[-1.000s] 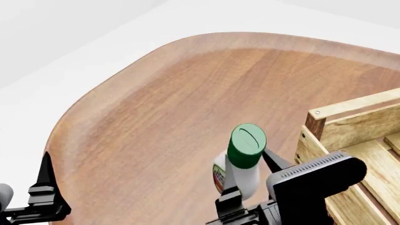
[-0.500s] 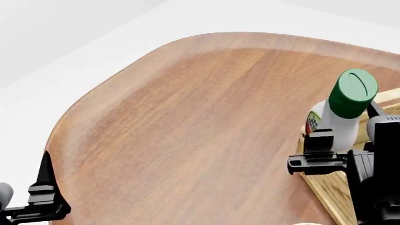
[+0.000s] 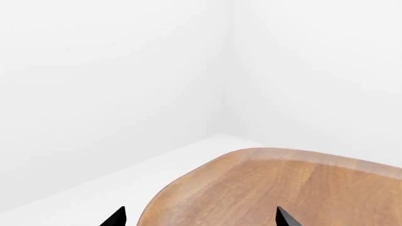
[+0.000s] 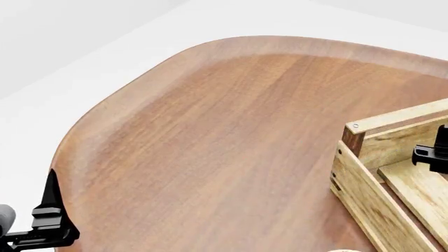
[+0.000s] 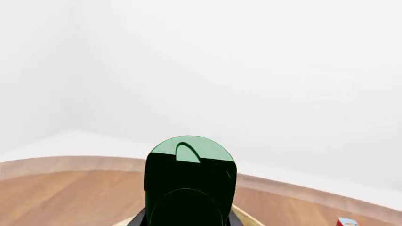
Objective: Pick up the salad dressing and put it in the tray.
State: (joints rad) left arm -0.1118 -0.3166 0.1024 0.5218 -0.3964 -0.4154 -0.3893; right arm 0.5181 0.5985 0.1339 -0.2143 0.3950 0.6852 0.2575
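The salad dressing (image 5: 190, 176) shows only its round green cap, probably upright. The tray (image 4: 371, 173), a light-wood crate, sits at the table's right edge.

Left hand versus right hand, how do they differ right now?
The left hand is open and empty; the right hand holds the salad dressing. The left hand sits beside the left edge of the table; the right hand is over the tray, mostly outside the head view. Both are black.
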